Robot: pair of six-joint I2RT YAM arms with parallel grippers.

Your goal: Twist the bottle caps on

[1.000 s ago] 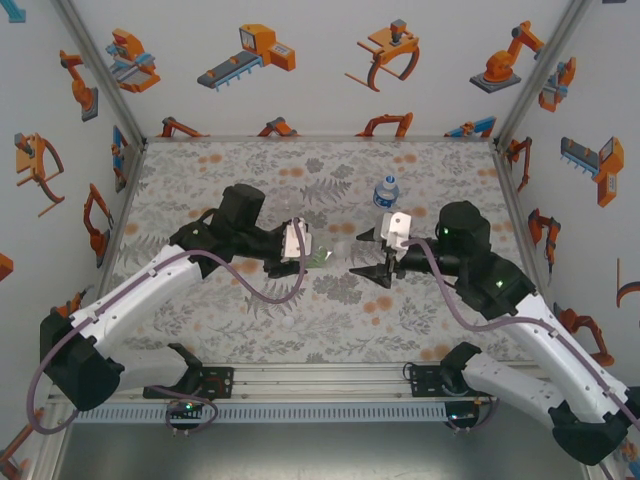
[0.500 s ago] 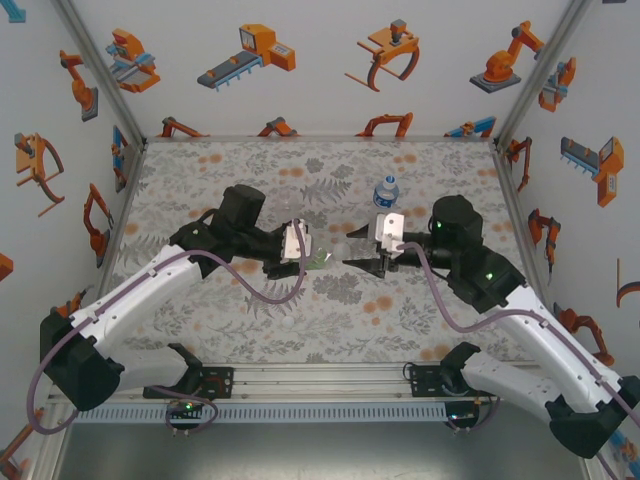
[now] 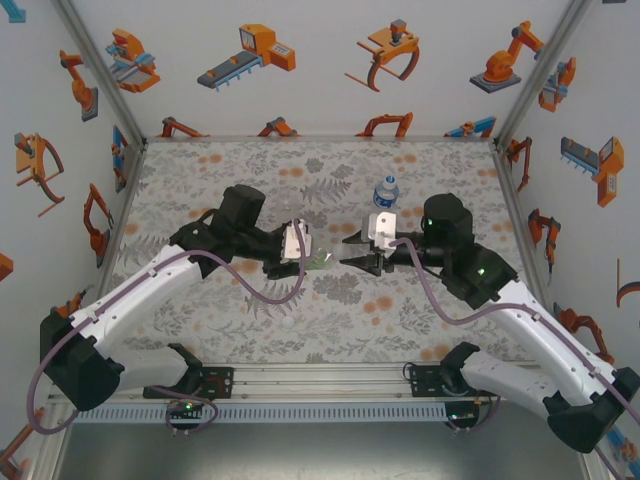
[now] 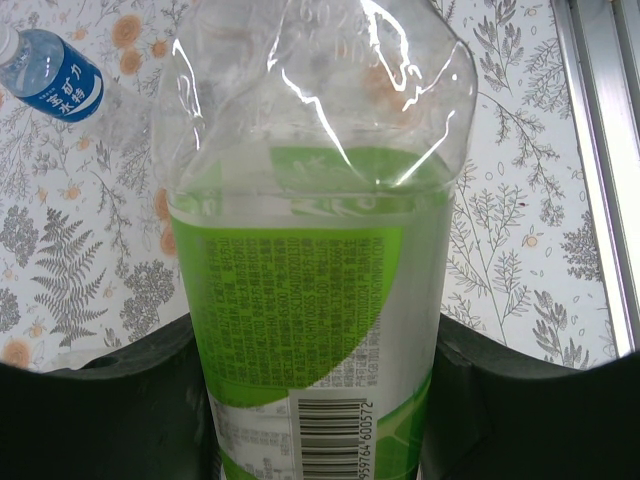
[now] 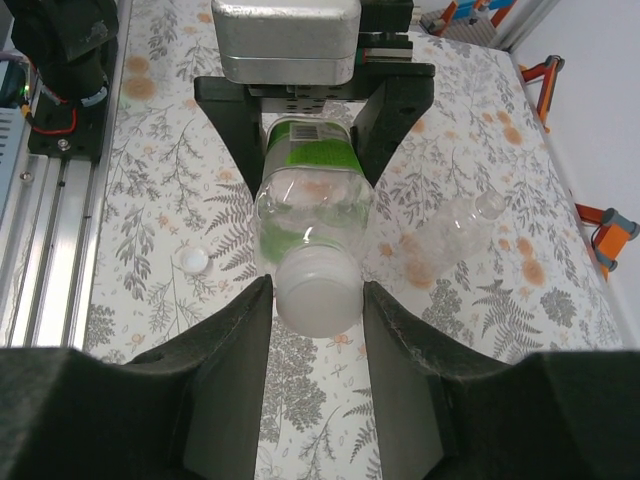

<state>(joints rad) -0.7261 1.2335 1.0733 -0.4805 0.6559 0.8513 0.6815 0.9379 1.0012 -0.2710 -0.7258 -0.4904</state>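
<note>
Right jaws around cap, left jaws gripping bottle

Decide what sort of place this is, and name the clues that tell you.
Probably a robot lab test cell: a left arm and right arm bolted to an aluminium rail, white walls printed with orange robot cartoons, and a floral-print table boxed in by metal framing.

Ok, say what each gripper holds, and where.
Left gripper: green-labelled clear plastic bottle, by its labelled body. Right gripper: flanks its white screw cap; grip unclear.
</note>
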